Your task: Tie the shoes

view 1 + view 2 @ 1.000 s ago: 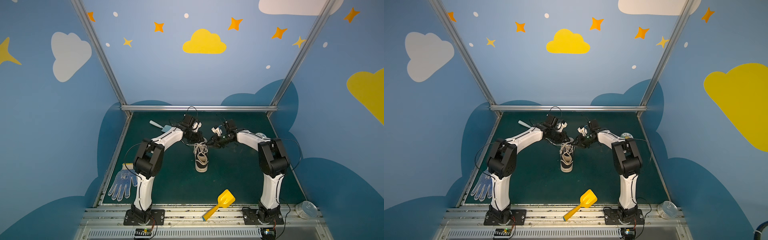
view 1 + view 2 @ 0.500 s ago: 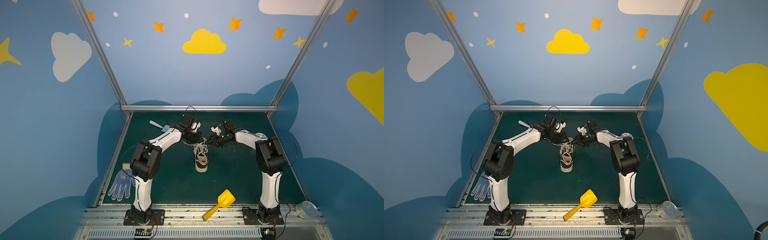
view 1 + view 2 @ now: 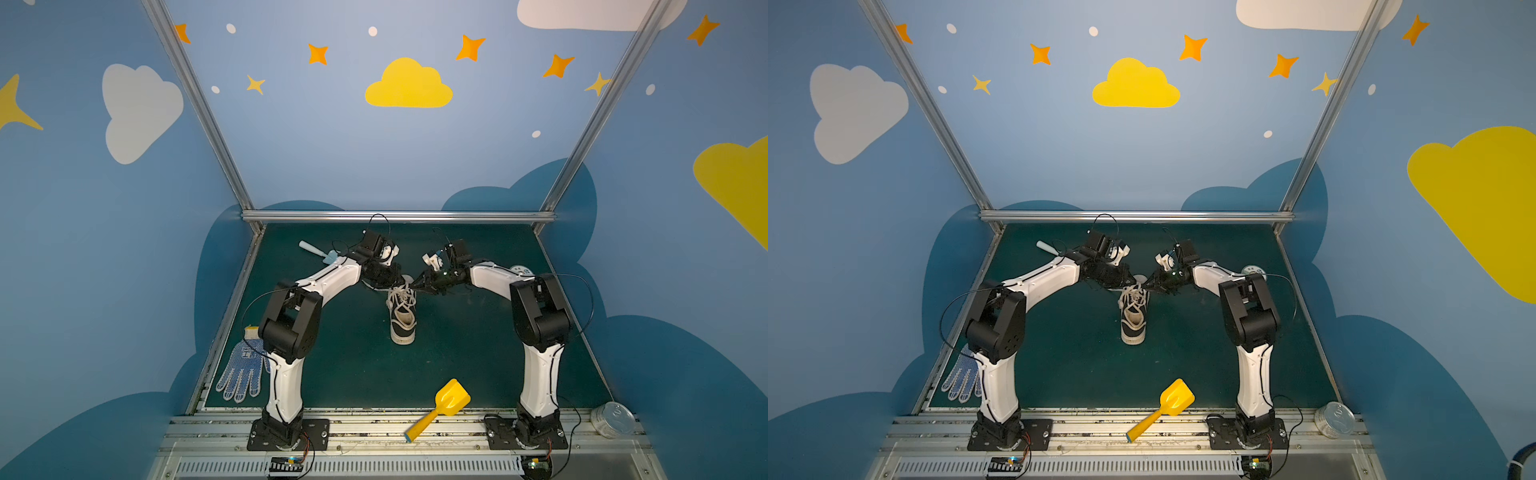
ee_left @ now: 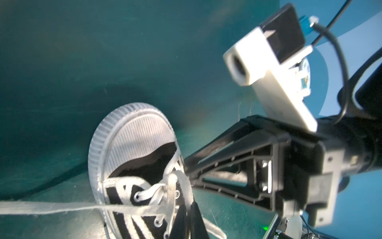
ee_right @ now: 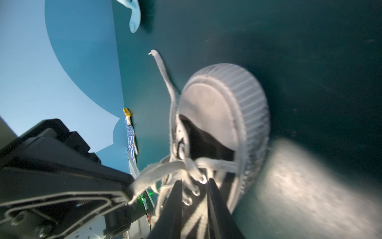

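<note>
The shoe (image 3: 402, 320) (image 3: 1133, 318), black canvas with a white sole and toe cap, lies mid-mat with its toe toward the back wall. Both grippers meet over its laced front. My left gripper (image 3: 404, 280) (image 4: 188, 207) is shut on a cream lace (image 5: 161, 167) beside the eyelets. Another stretch of lace (image 4: 51, 208) runs taut off to one side. My right gripper (image 3: 417, 285) (image 5: 194, 182) is open, its two fingers straddling the crossed laces and eyelets with a narrow gap. A loose lace end (image 5: 163, 70) trails on the mat past the toe cap (image 5: 223, 107).
A blue-dotted glove (image 3: 243, 372) lies at the mat's left edge. A yellow scoop (image 3: 449, 401) sits at the front rail, a round tin (image 3: 613, 419) at the front right. A pale blue tool (image 3: 318, 251) and a round white disc (image 3: 521, 271) lie toward the back.
My right gripper has slid left onto the shoe's laces and its jaws have narrowed. My left gripper has stayed shut at the laces; that arm's elbow shifted slightly left.
</note>
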Tool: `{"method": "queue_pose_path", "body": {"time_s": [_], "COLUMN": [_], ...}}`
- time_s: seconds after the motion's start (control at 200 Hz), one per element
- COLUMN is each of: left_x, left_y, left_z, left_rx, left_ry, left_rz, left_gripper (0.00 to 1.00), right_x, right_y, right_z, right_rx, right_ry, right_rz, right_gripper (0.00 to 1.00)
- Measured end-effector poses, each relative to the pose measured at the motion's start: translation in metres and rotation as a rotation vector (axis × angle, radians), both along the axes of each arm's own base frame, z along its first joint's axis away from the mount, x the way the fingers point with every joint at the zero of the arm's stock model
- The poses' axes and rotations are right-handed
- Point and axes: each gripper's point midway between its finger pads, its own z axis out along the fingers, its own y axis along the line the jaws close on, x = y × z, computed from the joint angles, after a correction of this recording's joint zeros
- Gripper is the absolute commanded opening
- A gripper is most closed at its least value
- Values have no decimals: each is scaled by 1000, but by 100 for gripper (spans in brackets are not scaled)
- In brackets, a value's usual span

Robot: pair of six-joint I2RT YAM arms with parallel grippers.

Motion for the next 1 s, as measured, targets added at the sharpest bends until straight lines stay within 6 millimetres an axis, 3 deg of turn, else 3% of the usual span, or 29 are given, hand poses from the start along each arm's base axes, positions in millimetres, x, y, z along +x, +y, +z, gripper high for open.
{"method": "queue_pose_path", "body": {"time_s": [0.23, 0.385, 0.686, 1.001], "left_x": [-13, -13, -12, -13], "left_y": [6, 5, 4, 4], "left_z": [-20, -20, -19, -21], "left_rx": [19, 12, 1, -1], "left_ry": [58, 58, 50, 52], "left_rz": [6, 5, 2, 3], "left_gripper": [9, 9, 9, 9], "right_x": [-5, -9, -6, -3], "right_y": [-5, 9, 36, 39], "right_z": [11, 24, 48, 19], "right_rx": [9, 49, 109, 93], "right_ry": [1, -4, -21, 49], "right_rz": [-17, 7, 48, 36], "right_gripper": [18, 10, 8, 6]}}
